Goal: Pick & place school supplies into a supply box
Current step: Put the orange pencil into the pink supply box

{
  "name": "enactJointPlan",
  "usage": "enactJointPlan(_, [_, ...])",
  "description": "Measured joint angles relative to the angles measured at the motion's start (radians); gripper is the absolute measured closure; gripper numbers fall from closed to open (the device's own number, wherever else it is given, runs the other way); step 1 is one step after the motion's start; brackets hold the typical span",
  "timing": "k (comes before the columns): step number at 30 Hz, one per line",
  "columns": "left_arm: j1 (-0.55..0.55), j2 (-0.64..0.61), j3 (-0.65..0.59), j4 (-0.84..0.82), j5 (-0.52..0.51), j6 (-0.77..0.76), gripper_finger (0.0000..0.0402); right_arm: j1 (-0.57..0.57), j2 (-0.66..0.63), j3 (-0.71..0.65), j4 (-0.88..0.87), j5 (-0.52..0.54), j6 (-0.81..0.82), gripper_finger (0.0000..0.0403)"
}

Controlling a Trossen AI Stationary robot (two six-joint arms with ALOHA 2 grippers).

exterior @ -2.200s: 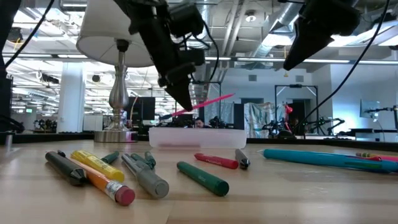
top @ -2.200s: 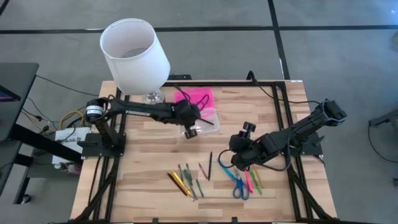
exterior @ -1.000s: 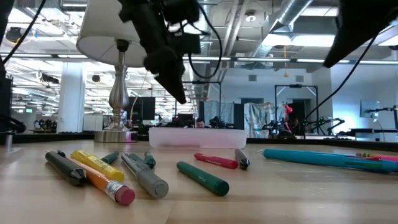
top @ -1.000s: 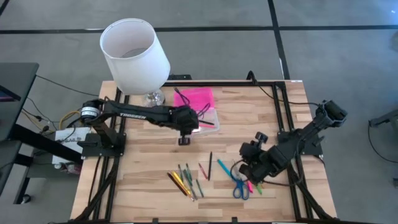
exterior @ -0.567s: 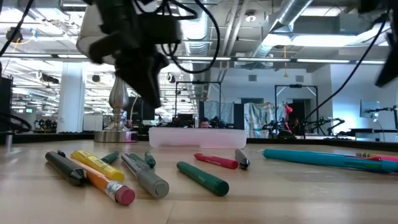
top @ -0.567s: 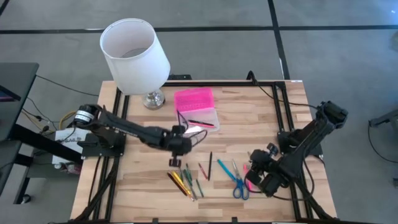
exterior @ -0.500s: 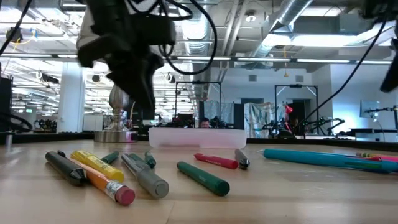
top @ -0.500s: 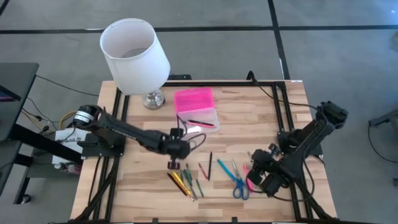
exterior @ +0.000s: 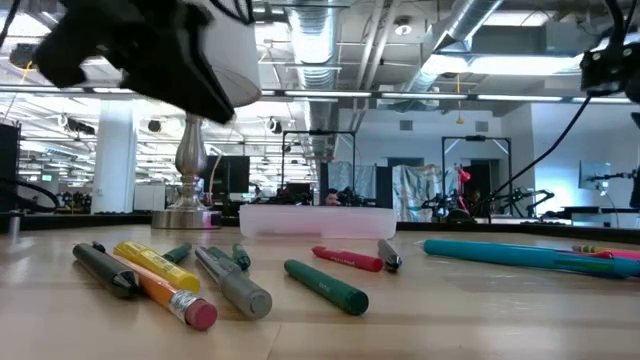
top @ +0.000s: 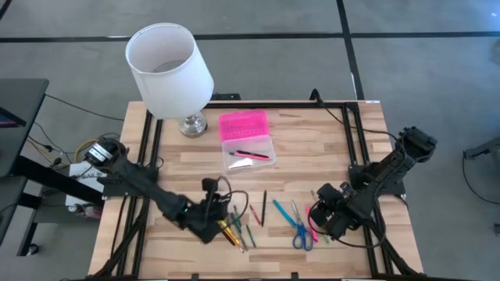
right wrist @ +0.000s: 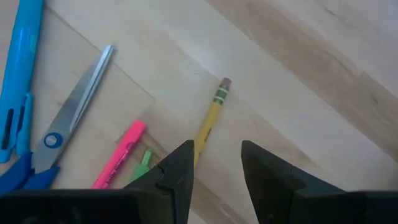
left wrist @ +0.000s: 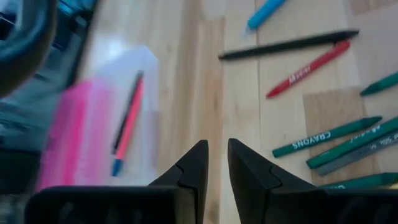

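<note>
Left gripper (top: 212, 222) well above the near-left pile of green, grey and yellow crayons and pencils (top: 234, 226); fingers (left wrist: 194, 168) a narrow slit apart, nothing between them. Right gripper (top: 322, 221) near right, above yellow pencil (right wrist: 210, 121) and pink marker (right wrist: 119, 155) beside the blue-handled scissors (top: 298, 227); jaws moderately apart, empty. Clear plastic pencil case with open pink lid (top: 247, 140) sits far centre, one pink pen (top: 253, 154) and one black pen inside.
</note>
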Motion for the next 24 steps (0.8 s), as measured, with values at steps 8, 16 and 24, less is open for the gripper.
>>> enactJointPlan(8, [-0.139, 0.000, 0.000, -0.012, -0.167, 0.046, 0.0346, -0.057, 0.000, -0.037, 0.086, -0.041, -0.048, 0.0276])
enactJointPlan(16, [-0.172, 0.000, 0.000, -0.019, -0.163, 0.050, 0.0346, -0.107, 0.000, -0.041, 0.121, -0.066, -0.107, 0.0276])
enactJointPlan(24, [-0.171, 0.000, 0.000, -0.020, -0.159, 0.049, 0.0346, -0.132, 0.000, -0.041, 0.123, -0.082, -0.142, 0.0276])
